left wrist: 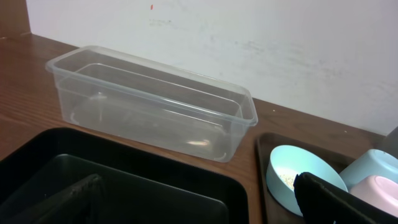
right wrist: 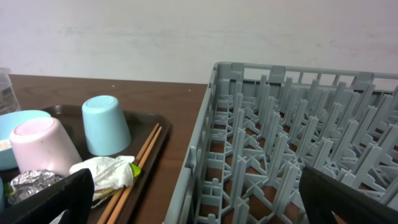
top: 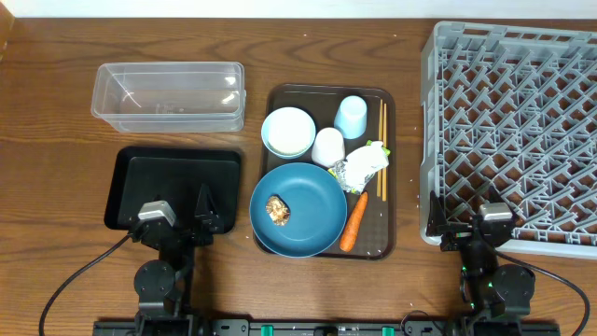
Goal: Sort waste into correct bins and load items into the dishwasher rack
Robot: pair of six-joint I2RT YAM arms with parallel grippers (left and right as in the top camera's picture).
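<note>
Both claws stand wide, fingers well apart and holding nothing. From the left wrist view, the left claw (left wrist: 198, 183) hangs over the near part of the black tray. From the right wrist view, the right claw (right wrist: 198, 177) sits at the near left corner of the rack.

On the right side of the bench (top: 56, 121) sits the grey rack (top: 511, 131), a lattice of pegs. Just left of it, in the middle, lies the dark brown serving tray (top: 376, 233), which carries most of the things. The shallow black tray (top: 173, 182) lies to the left of the serving tray, near the arms. The clear tub (top: 168, 65) stands behind it, toward the wall.

On the serving tray, the dark blue bowl (top: 312, 201) fills the near left part. The small pale blue bowl (top: 288, 131) sits behind it. The 2 cups stand upside down: the white cup (top: 328, 147) just right of the small bowl, and the pale blue cup (top: 352, 117) behind the white one. The orange carrot (top: 354, 222) lies just beside the big bowl's right rim. The crumpled wrapper (top: 359, 166) lies between the carrot and the cups. Thin wooden chopsticks (top: 382, 140) run along the tray's right edge, touching the wrapper. A small brown food lump (top: 278, 210) rests inside the dark blue bowl. White rice grains (left wrist: 287, 178) speckle the inside of the small pale blue bowl.
</note>
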